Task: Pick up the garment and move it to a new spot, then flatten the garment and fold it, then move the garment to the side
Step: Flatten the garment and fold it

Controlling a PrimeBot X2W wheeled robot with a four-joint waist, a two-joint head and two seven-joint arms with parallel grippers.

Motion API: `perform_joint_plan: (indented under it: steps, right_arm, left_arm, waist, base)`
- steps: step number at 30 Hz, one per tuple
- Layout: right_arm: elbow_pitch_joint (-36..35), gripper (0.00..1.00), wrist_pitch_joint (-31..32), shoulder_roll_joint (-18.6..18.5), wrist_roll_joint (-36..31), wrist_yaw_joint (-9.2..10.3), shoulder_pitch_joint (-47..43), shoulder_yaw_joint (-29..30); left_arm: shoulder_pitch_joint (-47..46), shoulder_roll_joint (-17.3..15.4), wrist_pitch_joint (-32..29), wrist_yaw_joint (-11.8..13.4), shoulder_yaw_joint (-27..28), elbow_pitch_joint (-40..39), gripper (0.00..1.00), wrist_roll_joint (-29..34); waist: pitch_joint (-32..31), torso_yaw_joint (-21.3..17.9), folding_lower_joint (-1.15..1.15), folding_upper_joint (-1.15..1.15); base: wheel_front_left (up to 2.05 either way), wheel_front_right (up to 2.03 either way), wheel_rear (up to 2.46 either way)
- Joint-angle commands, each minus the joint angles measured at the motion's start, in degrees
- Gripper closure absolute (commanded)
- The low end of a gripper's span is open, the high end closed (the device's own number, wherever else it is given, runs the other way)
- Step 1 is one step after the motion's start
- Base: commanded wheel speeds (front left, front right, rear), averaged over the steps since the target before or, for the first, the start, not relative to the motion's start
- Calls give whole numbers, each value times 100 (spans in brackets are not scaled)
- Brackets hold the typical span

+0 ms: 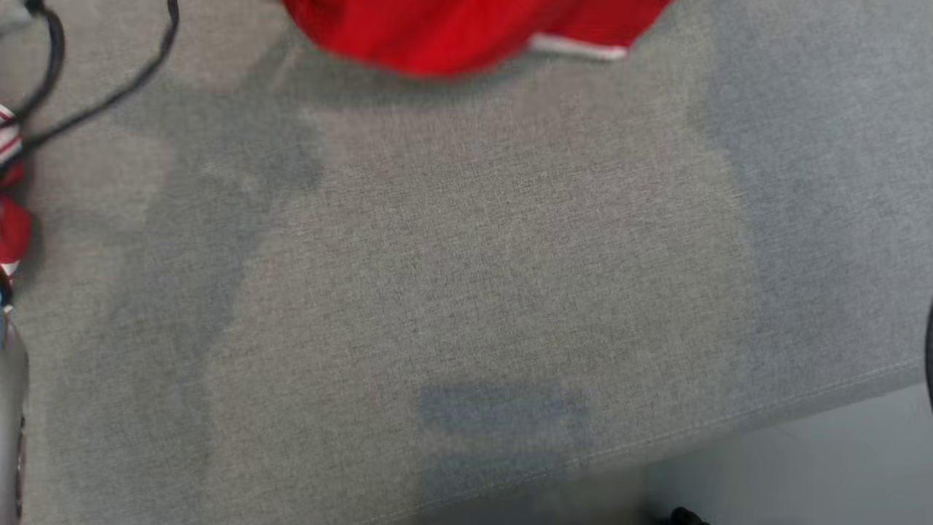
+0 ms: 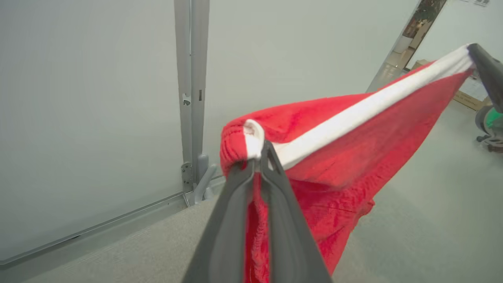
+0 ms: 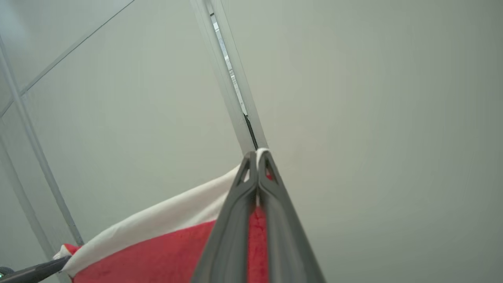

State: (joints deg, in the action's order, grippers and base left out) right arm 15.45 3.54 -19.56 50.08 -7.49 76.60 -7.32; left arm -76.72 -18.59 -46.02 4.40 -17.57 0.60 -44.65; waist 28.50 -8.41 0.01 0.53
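Looks like the carry-and-spread step: the left gripper (image 2: 260,151) is clamped on the gathered end of the red garment (image 2: 338,165), and the right gripper (image 3: 257,155) is pinched tight on the far end of its white stripe. That leaves it stretched in the air between them, lower edge dangling at 12 o'clock over the gray surface (image 1: 466,292) in the head view. Next move, I'd guess, is lowering both ends evenly so it lands flat without bunching, then letting go.
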Motion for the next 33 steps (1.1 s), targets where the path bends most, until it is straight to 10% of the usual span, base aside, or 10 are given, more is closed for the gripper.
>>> perform_joint_plan:
  steps: [1,9,16,26,33]
  right_arm:
    - [339,100,-332,212,-187,0,364,91]
    - [2114,100,-1626,1076,-848,5,1888,322]
    - [2137,100,-1792,1102,-493,4,1180,-574]
    - [574,100,-1876,-41,122,4,-1313,-1630]
    - [-330,100,-1882,-659,-835,10,-3327,-1524]
  left_arm:
    - [-329,49,284,-131,-25,425,100,217]
    - [-1724,235,2817,-479,-103,2766,100,1385]
    - [-1379,239,3838,-1041,-250,3817,100,1277]
    - [945,-523,3945,-1184,-688,2499,100,345]
    - [3351,-1107,4471,-897,-670,1048,100,233]
  waist:
    - [944,-231,-1,-53]
    - [1506,-358,-1,-53]
    - [1842,-361,-1,-53]
    - [1343,-233,-1,-53]
    - [573,-19,-1,-53]
  base:
    - [0,0,0]
    - [0,0,0]
    - [0,0,0]
    - [0,0,0]
    - [0,0,0]
